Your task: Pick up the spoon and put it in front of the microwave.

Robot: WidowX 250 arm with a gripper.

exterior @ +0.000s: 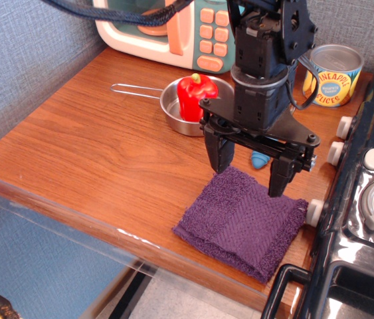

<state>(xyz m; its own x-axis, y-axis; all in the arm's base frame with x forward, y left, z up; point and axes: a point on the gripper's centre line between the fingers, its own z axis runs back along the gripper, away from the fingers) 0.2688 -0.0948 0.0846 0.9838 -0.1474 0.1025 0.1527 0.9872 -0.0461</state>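
Observation:
The spoon (pixel 260 159) shows only as a bit of blue handle on the table, between and behind my gripper's fingers; its metal head is hidden by the gripper. My gripper (pixel 250 169) is open, fingers pointing down, hovering over the far edge of a purple towel (pixel 243 222) and just in front of the spoon. The microwave (pixel 173 30), cream with a teal panel and peach-orange buttons, stands at the back of the table, partly cut off by the top edge.
A steel pan (pixel 180 109) with a long wire handle holds a red pepper (pixel 195 94) in front of the microwave. A pineapple can (pixel 333 74) stands at the back right. A toy stove (pixel 366 199) borders the right side.

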